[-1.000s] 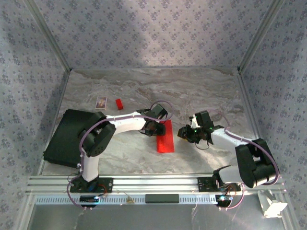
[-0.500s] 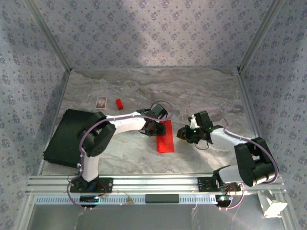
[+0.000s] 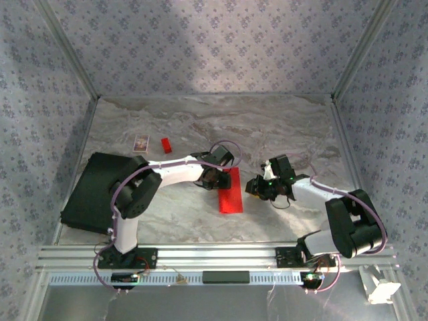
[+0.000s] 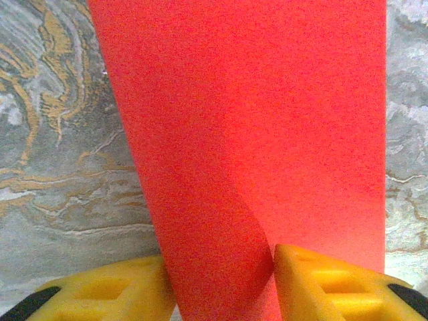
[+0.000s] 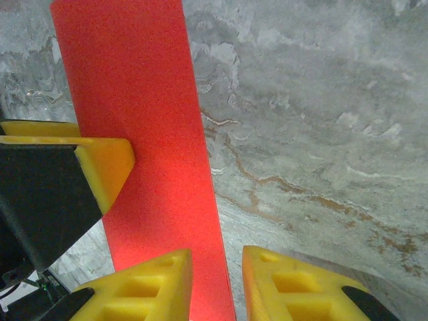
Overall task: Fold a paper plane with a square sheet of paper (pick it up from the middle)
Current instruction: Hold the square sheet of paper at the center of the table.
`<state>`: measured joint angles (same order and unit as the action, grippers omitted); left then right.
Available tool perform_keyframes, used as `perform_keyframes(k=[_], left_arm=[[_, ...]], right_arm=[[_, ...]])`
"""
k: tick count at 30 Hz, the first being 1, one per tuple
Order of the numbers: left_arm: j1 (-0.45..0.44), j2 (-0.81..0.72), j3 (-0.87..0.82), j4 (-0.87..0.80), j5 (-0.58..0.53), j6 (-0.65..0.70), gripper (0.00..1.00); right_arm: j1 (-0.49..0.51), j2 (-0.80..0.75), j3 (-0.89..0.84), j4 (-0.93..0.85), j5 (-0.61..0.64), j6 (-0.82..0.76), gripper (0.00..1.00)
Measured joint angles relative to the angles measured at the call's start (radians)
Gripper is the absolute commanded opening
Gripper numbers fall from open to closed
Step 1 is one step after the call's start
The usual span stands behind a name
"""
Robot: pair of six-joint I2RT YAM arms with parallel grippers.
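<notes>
Two hands work one sheet of bright red paper (image 3: 231, 190), which lies near the middle of the grey-veined marble counter (image 3: 281, 127). It is folded to a long narrow strip that runs roughly from 12 to 6 o'clock in the overhead view. The left hand (image 3: 212, 179) sits at the strip's 11 o'clock corner. Seen from its own wrist, its yellow fingers (image 4: 107, 291) stand apart with the paper filling the gap and a darker flap slanting in on the 9 o'clock side. I cannot tell whether they nip that flap or merely press it down. The right hand (image 3: 255, 186) reaches in from 3 o'clock, its fingers (image 5: 294, 287) a narrow gap apart and clamped on nothing, held just short of the strip's long 3 o'clock edge, a little above the counter. The step in hand looks like setting a lengthwise crease. To do it well, I judge, the left hand should pin its end flat so the strip cannot swivel. The right hand should then run low and even along the edge, with the layers aligned before any pressure. Thin paper will likely skate on smooth stone and buckle if pushed endwise. The sheet is plain, unmarked and crisp-edged, with no nose point yet, so the plane seems several folds off.
</notes>
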<state>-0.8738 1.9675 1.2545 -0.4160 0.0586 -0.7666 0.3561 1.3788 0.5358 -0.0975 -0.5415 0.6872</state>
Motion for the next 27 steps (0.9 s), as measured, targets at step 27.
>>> perform_keyframes(k=[27], left_arm=[[0.000,0.002,0.000,0.000,0.000,0.007,0.44]], right_arm=[[0.097,0.278,0.145,0.124,-0.046,0.013,0.02]])
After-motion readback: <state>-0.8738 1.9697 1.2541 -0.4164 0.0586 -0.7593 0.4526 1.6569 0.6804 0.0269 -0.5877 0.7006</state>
